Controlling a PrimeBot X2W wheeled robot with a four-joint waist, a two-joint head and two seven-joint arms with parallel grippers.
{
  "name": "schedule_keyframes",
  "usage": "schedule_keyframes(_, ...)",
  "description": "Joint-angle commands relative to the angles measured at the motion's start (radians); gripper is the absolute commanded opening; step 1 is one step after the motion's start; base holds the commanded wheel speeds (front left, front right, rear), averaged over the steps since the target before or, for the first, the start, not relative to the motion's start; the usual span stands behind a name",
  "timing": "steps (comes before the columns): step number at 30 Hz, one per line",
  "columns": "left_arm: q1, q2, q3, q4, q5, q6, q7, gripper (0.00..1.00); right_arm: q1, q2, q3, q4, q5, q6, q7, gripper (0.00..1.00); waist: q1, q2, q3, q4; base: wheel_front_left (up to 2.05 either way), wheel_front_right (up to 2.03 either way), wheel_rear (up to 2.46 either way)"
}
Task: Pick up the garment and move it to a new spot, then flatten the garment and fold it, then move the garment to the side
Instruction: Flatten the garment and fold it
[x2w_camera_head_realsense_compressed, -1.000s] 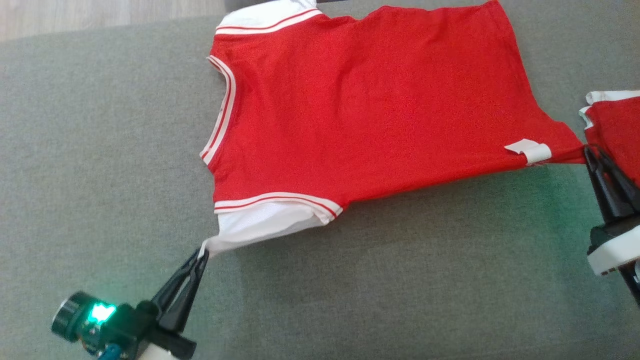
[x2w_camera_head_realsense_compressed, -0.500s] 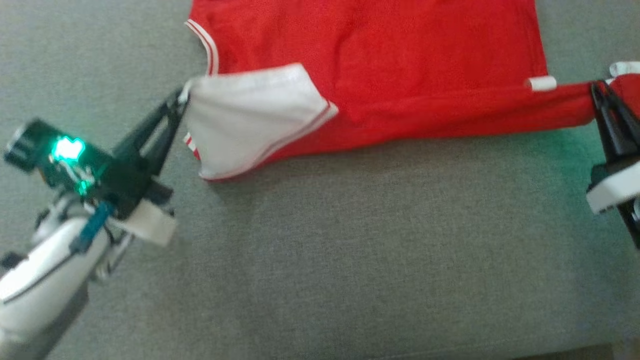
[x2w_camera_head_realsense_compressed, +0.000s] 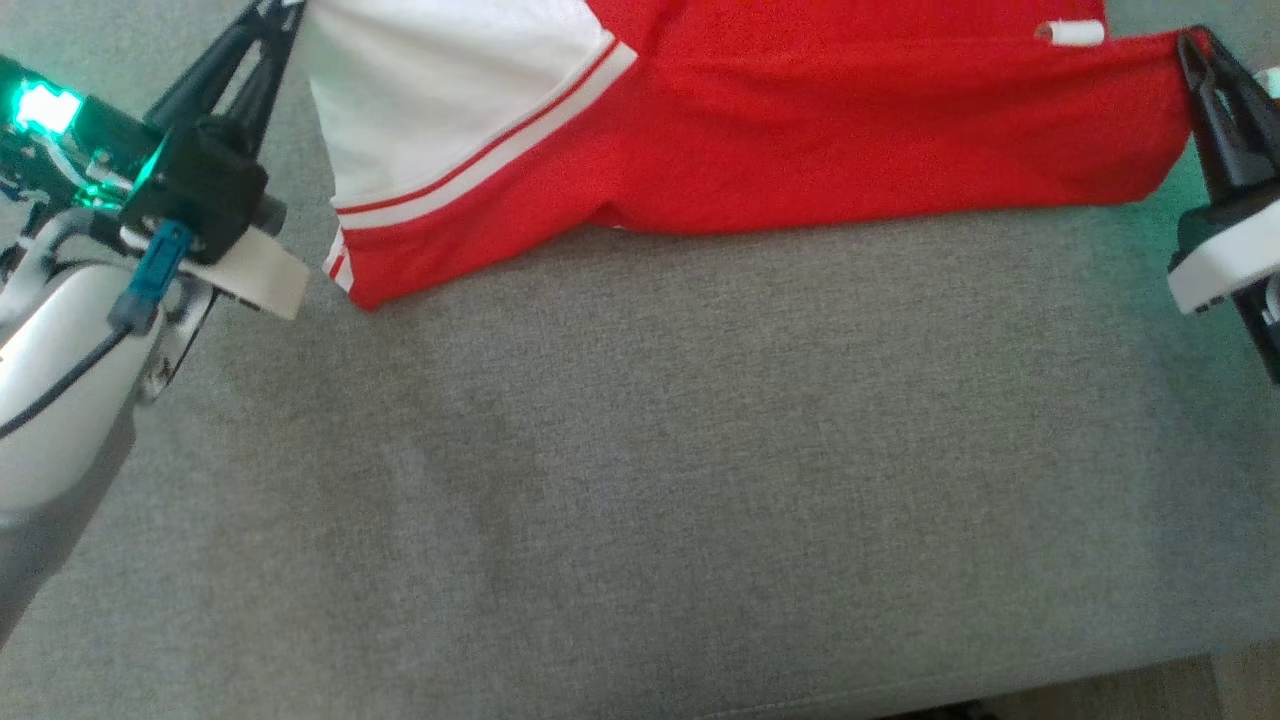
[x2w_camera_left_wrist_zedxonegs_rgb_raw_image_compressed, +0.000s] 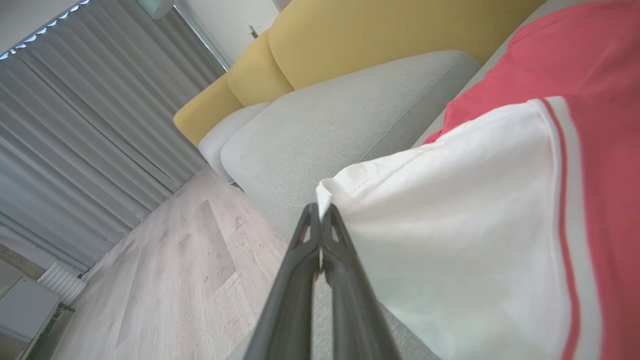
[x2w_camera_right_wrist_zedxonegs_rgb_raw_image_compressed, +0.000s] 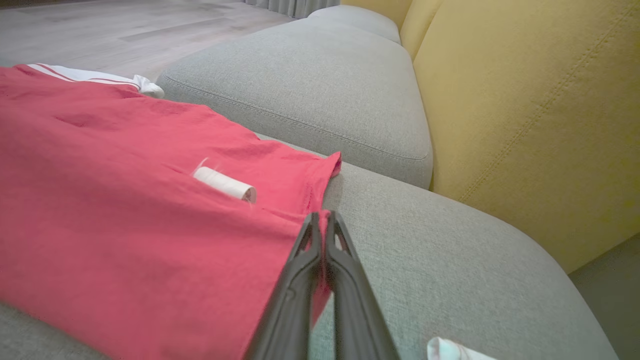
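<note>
Left end effector pressed together, pinching white sleeve of red garment. Right end effector pinching red hem corner. Garment stretched between them over grey sofa seat.

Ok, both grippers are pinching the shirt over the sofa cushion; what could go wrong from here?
The left gripper pinches only the very tip of the white sleeve, so it might slip free. The right gripper grips just a thin hem corner of the red shirt; uneven pulling could skew the fold or bunch it.
</note>
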Motion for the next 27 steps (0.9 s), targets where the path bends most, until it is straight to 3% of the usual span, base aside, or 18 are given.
schedule_keyframes(1, -0.051, 0.027, 0.050, -0.004, 0.003, 0.003, 0.000, 0.43, -0.004, -0.018, 0.007, -0.008, -0.006, -0.001, -0.006, 0.00, -0.0002, 0.0000, 0.008, 0.005, 0.00, 0.00, 0.00)
schedule_keyframes(2, -0.057, 0.017, 0.048, 0.008, 0.002, 0.002, -0.002, 1.00, -0.013, -0.016, 0.008, -0.002, -0.007, -0.001, -0.006, 0.23, -0.0002, 0.0000, 0.011, 0.007, 0.00, 0.00, 0.00)
schedule_keyframes(3, -0.060, 0.005, 0.047, 0.019, -0.001, 0.005, -0.008, 1.00, -0.023, -0.013, 0.001, 0.000, -0.011, -0.001, -0.006, 1.00, -0.0002, 0.0000, 0.012, 0.009, 0.00, 0.00, 0.00)
schedule_keyframes(9, -0.003, -0.074, 0.073, 0.051, -0.074, 0.051, -0.052, 1.00, -0.013, 0.022, -0.068, -0.037, -0.050, -0.001, -0.006, 1.00, -0.0002, 0.0000, -0.008, 0.015, 0.00, 0.00, 0.00)
schedule_keyframes(18, 0.277, -0.180, 0.113, 0.029, -0.237, 0.159, -0.097, 1.00, 0.131, 0.102, -0.161, -0.154, -0.122, -0.001, -0.006, 1.00, -0.0002, 0.0000, -0.067, 0.002, 0.00, 0.00, 0.00)
schedule_keyframes(27, 0.400, -0.236, 0.157, 0.103, -0.339, 0.240, -0.056, 1.00, 0.204, 0.134, -0.195, -0.178, -0.139, -0.001, -0.006, 1.00, -0.0002, 0.0000, -0.089, -0.019, 0.00, 0.00, 0.00)
